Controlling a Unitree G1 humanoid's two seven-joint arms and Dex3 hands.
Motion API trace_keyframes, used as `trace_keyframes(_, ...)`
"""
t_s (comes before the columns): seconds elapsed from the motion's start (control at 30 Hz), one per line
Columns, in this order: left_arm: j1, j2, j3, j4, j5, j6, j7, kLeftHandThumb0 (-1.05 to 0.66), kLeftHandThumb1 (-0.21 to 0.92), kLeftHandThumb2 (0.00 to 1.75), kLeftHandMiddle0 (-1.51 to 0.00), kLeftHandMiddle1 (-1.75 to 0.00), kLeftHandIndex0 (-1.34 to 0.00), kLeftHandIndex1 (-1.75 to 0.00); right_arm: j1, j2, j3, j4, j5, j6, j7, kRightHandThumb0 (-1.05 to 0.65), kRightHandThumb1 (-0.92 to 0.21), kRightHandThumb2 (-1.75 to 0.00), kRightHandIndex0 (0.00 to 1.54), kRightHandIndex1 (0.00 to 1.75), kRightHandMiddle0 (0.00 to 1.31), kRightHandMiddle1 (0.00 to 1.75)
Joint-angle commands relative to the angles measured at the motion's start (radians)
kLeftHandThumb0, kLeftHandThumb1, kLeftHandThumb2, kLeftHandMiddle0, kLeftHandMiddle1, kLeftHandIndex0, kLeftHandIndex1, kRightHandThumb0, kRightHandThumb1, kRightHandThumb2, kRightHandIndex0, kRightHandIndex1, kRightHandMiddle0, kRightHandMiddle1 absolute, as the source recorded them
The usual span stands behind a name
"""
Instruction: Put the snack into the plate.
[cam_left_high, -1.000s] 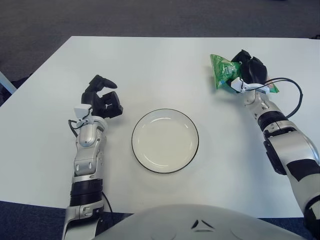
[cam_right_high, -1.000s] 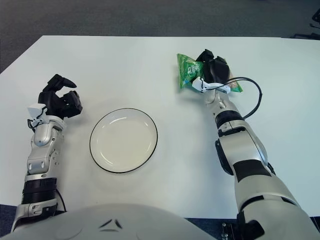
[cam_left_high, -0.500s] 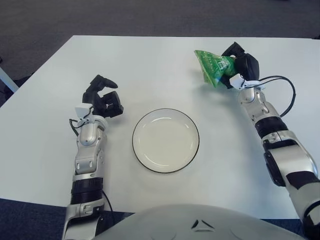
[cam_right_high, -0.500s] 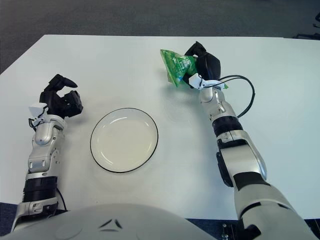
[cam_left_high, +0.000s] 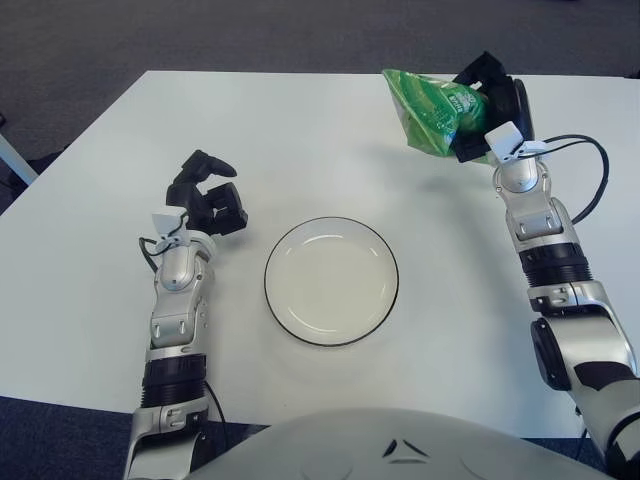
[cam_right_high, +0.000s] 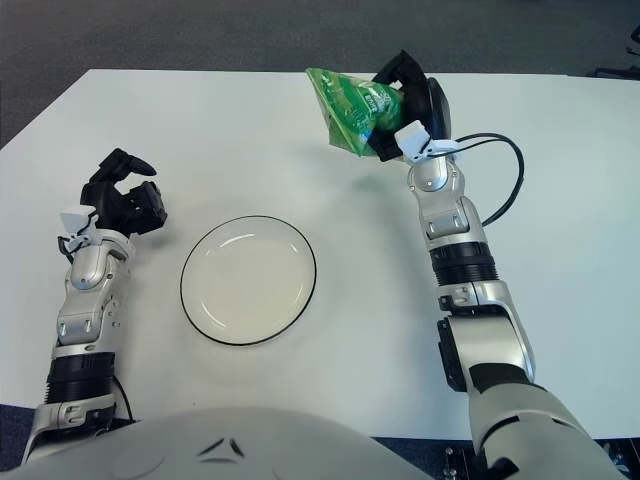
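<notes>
A: Green foil, crinkled: the snack (cam_left_high: 432, 110) is up off the white table (cam_left_high: 300, 130), pinched at its right end by the right hand (cam_left_high: 490, 105), far and right of the plate (cam_left_high: 331, 281). Black fingers (cam_left_high: 478, 70) wrap the bag; the rest juts out to the left.

B: We read that end grip as deliberate: the free length can lead toward the plate and land first.

A: Agreed. The bag is well apart from the dish, which sits bare at the table's centre.

B: Left hand (cam_left_high: 205, 200)?

A: Shows just left of the plate, fingers curled, gripping nothing. We take it as kept clear of the drop zone.

B: So we judge carry next, then lower and let go.
</notes>
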Motion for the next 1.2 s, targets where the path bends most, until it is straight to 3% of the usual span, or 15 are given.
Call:
trace_keyframes(0.0,0.050,-0.020,-0.010,0.050,0.014,-0.013,-0.002,-0.50,0.28,1.37,-1.31,-1.75,-0.65,-1.75,0.057,0.028,0.004,-0.118,0.013,0.002,0.038,0.00,0.05,-1.70,0.93,1.63,0.66,1.75)
trace_keyframes(0.3,0.038,-0.026,-0.025,0.070,0.035,-0.029,0.008,-0.50,0.27,1.38,-1.31,-1.75,-0.65,-1.75,0.130,0.056,-0.002,-0.216,0.060,-0.059,0.125,0.00,0.04,-1.71,0.90,1.69,0.65,1.75)
trace_keyframes(0.47,0.027,-0.026,-0.034,0.081,0.040,-0.034,0.004,-0.50,0.27,1.38,-1.29,-1.75,-0.65,-1.75,0.171,0.083,0.024,-0.364,0.076,-0.022,0.190,0.00,0.04,-1.70,0.90,1.68,0.65,1.75)
trace_keyframes(0.87,-0.036,-0.018,-0.044,0.127,0.011,-0.053,-0.035,-0.50,0.28,1.37,-1.25,-1.75,-0.65,-1.75,0.178,0.035,0.029,-0.444,0.017,-0.062,0.291,0.00,-0.02,-1.64,0.85,1.69,0.59,1.75)
trace_keyframes(1.17,-0.046,-0.012,-0.049,0.126,0.026,-0.038,-0.033,-0.50,0.28,1.36,-1.25,-1.75,-0.64,-1.75,0.186,-0.002,0.050,-0.488,0.087,-0.075,0.427,0.00,-0.03,-1.63,0.86,1.67,0.59,1.75)
